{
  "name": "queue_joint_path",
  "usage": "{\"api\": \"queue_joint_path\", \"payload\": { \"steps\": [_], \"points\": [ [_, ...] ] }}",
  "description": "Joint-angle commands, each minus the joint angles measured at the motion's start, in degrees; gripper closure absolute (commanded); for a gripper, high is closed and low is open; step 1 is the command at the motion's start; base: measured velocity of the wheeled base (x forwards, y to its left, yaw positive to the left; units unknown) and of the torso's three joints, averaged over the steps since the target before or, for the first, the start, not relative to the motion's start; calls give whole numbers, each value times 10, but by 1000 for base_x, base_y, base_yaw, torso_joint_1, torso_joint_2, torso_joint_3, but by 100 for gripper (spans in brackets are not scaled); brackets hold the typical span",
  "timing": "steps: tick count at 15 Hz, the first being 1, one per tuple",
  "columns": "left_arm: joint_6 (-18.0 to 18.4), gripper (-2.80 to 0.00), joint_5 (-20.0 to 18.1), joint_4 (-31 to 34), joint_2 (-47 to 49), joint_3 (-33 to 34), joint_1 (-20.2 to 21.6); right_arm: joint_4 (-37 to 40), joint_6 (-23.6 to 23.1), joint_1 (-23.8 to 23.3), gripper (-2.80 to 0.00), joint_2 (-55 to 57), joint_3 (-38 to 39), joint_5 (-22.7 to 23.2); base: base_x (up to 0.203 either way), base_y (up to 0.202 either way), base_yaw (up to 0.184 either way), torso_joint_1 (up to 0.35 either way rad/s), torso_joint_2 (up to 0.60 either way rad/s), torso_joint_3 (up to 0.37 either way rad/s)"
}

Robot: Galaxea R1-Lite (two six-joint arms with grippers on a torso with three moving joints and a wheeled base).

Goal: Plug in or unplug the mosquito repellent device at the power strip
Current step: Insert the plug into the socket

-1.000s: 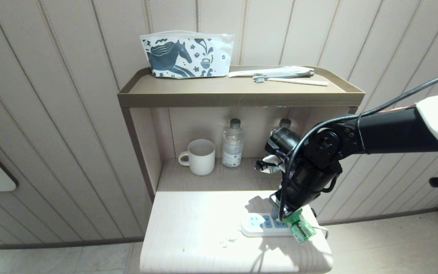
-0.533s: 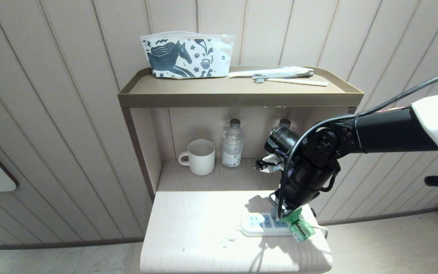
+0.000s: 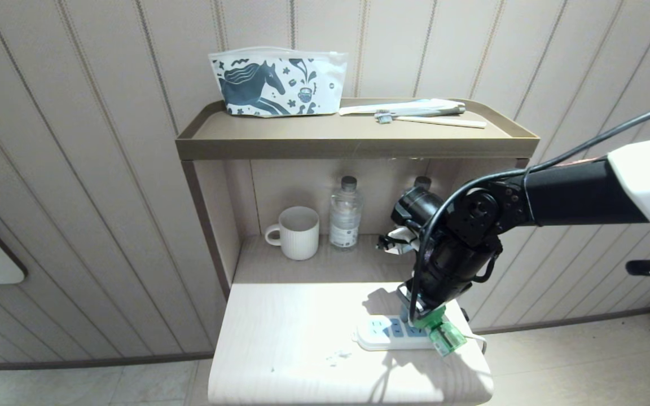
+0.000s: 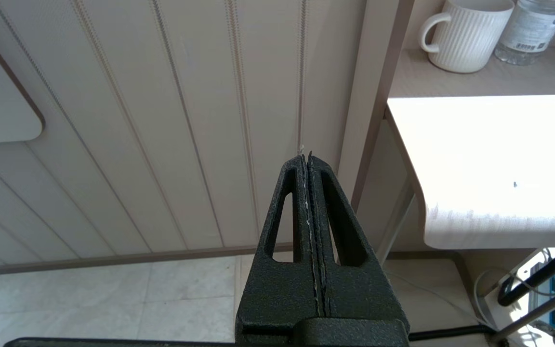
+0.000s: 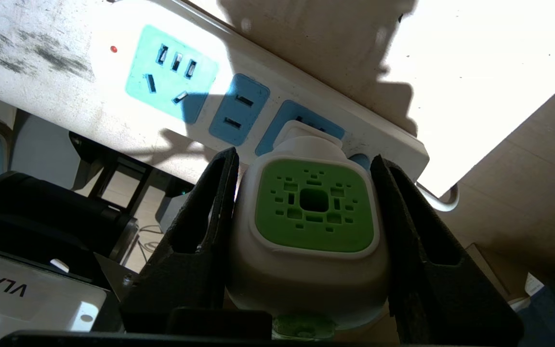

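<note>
We see our right gripper (image 5: 306,212) clamped on the mosquito repellent device (image 5: 312,226): one black finger (image 5: 200,231) presses each side of its white housing, and the green perforated face sits squarely between the jaws. Just past the fingertips, the device's white plug end meets a blue socket near the cord end of the power strip (image 5: 113,96); we cannot tell how deep the prongs sit. Further out from the jaws along the strip lie a two-slot blue socket and then a larger pale blue socket with a small red dot beside it.

In the head view the right gripper (image 3: 422,316) reaches down onto the power strip (image 3: 384,335), which lies flat near the right front of the pale wooden table (image 3: 291,344). The device (image 3: 443,335) shows below the jaws, its translucent green bottle tilted out toward the table's front edge. A white cord (image 3: 474,338) leaves the strip just beside the bottle.

Well beyond the jaws, on the lower shelf, stand a white ribbed mug (image 3: 298,232) and a clear water bottle (image 3: 346,213). On the top shelf lie a horse-printed pouch (image 3: 277,82) and a toothbrush (image 3: 429,119).

Our left gripper (image 4: 309,193) hangs parked beside the table, away from the work, its jaws pressed together on nothing.
</note>
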Motion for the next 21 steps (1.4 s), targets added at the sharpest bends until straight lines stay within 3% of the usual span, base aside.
{"api": "queue_joint_path", "payload": {
  "steps": [1, 21],
  "points": [
    [0, 0, 0, 0, 1, 0, 0, 3, 0, -6, 0, -6, 6, 0, 0, 0, 0, 0, 0, 0],
    [0, 0, 0, 0, 1, 0, 0, -39, -2, -20, 0, -3, 38, 12, 0, 0, 0, 0, 0, 0]
  ]
}}
